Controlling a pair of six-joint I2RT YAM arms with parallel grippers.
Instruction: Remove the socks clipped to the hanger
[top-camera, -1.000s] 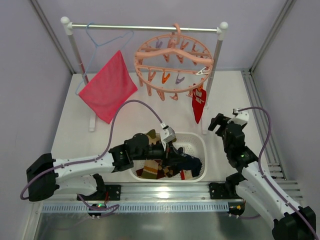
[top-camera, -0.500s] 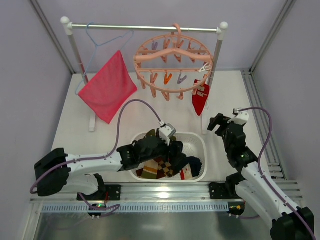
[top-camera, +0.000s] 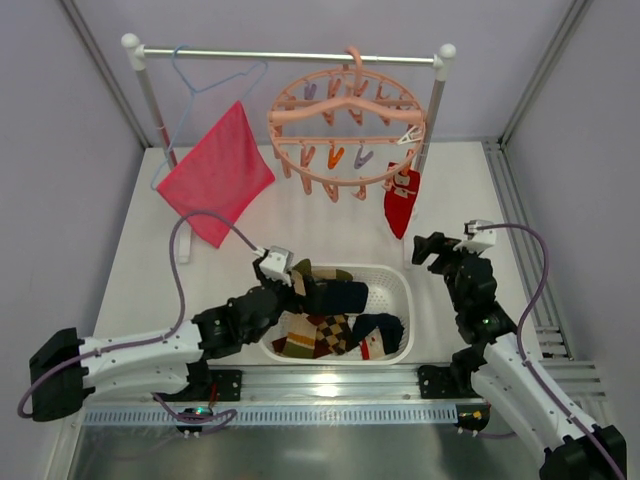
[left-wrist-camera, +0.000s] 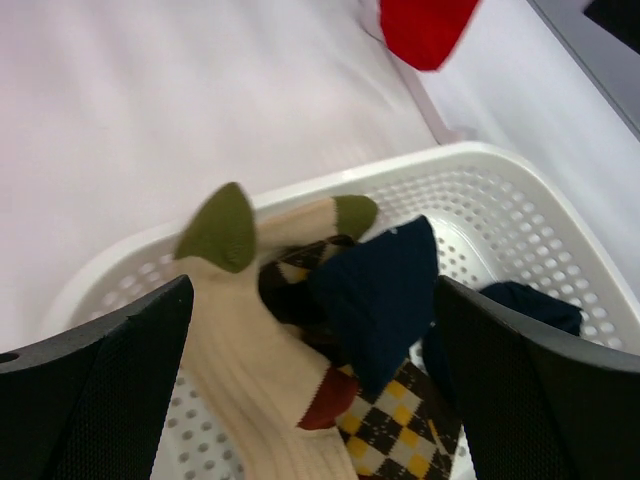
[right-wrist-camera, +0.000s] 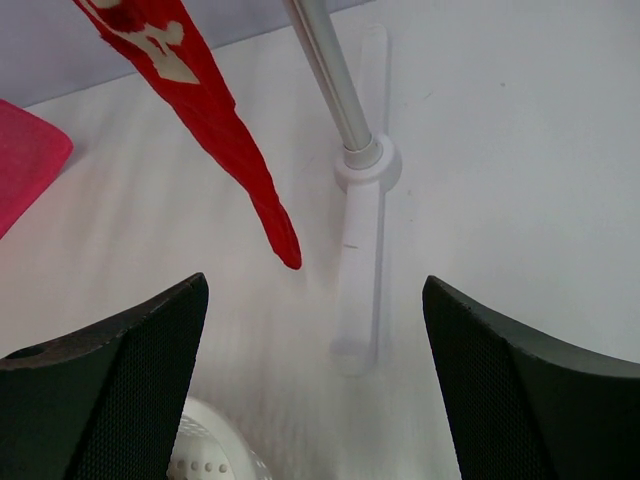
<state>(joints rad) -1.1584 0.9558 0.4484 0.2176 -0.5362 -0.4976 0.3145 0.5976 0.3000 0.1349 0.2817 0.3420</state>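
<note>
While its arm (top-camera: 140, 345) stretches low, the left gripper (left-wrist-camera: 312, 300) gapes over the basket (top-camera: 385, 270).

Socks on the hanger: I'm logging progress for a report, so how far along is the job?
Done: several socks lie in the white basket. In hand: nothing; the left gripper is open over the basket, and the right gripper is open, facing the red sock. Left: that one red sock hangs clipped on the pink hanger.
</note>
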